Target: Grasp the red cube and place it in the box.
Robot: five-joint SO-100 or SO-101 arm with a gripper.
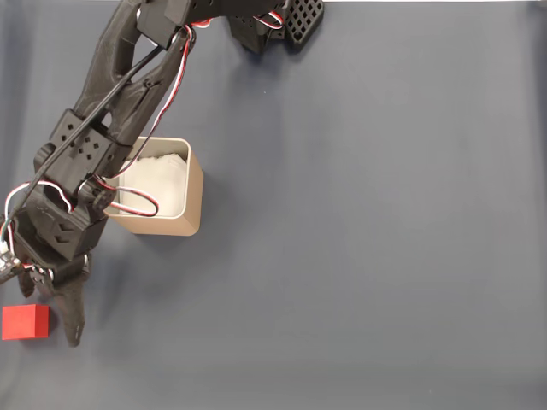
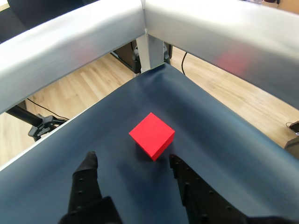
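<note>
The red cube lies on the dark blue mat at the far lower left of the fixed view, close to the mat's left edge. In the wrist view the red cube sits just beyond my two black fingertips and roughly centred between them. My gripper is open, low over the mat, with nothing between its fingers. The tan box with its white lining stands upright up and to the right of the gripper, partly covered by the arm.
The black arm reaches from its base at the top down to the lower left, passing over the box's left side. In the wrist view, silver frame rails and the mat's corner edge lie just past the cube.
</note>
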